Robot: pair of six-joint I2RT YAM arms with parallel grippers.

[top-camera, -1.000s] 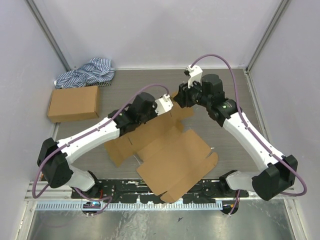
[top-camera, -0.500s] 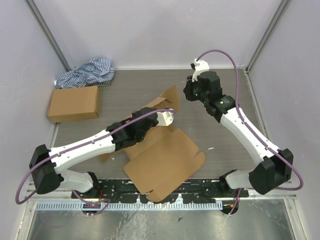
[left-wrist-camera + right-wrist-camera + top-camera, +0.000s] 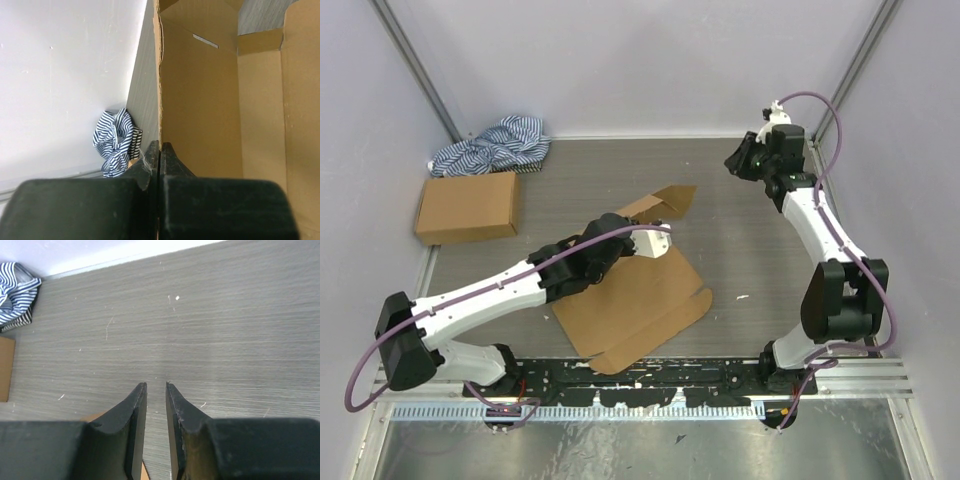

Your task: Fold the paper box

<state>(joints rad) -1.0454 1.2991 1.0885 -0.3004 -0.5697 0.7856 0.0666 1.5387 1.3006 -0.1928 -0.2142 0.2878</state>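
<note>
From above, the paper box (image 3: 640,295) is lying on the worktop (image 3: 750,250) in front of the arms, its near panel flat and a far flap tilting upward. The left hand (image 3: 658,243) is reaching over the middle of the box and gripping its cardboard. The right hand (image 3: 734,164) is hanging over the far right corner, well apart from the box. A striped cloth (image 3: 490,145) and a closed brown carton (image 3: 468,207) are sitting at the far left

In the left wrist view, the left hand's fingers (image 3: 170,157) are pressing together on a thin edge of the box wall

In the right wrist view, the right hand's fingers (image 3: 135,410) are standing a narrow gap apart, holding nothing, above bare worktop
</note>
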